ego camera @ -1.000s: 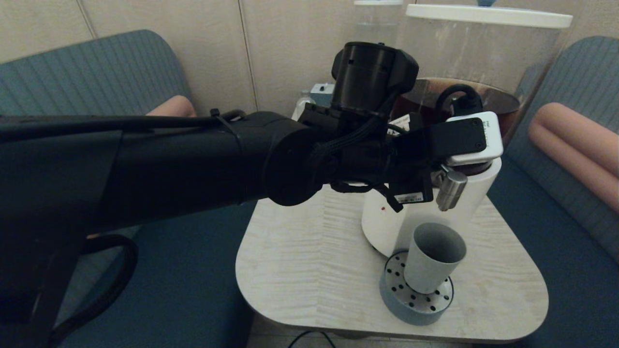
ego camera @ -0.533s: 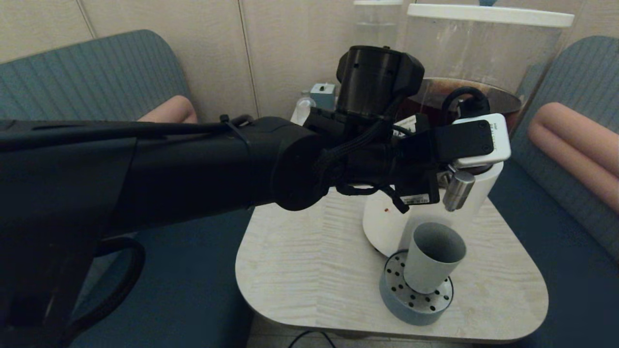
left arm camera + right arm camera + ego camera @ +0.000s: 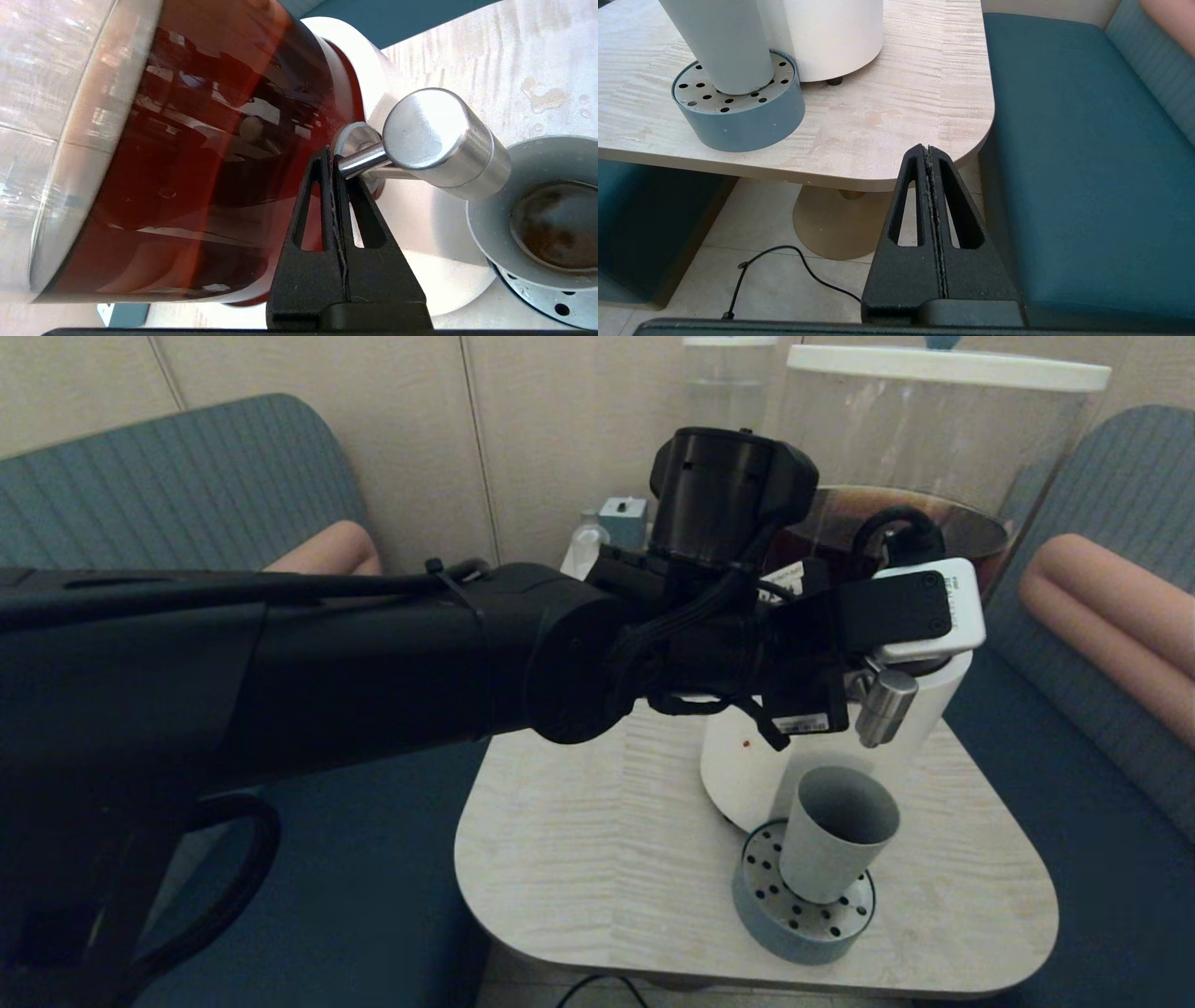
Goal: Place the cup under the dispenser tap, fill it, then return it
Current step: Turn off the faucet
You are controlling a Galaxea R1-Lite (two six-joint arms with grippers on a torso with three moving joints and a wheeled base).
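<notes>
Brown liquid in cup (image 3: 542,224), left wrist view only, under dispenser tap (image 3: 444,137).

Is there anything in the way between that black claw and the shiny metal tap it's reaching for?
Nothing visible. The left gripper, fingers shut, has its tips right at the thin stem behind the dispenser tap, with no object between them. The cup already stands on the drip tray below the tap. The right gripper hangs off the table's edge.

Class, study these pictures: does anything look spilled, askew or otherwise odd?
Yes: a small wet patch lies on the table beyond the tap. The cup stands upright on the drip tray, some brown liquid inside.
</notes>
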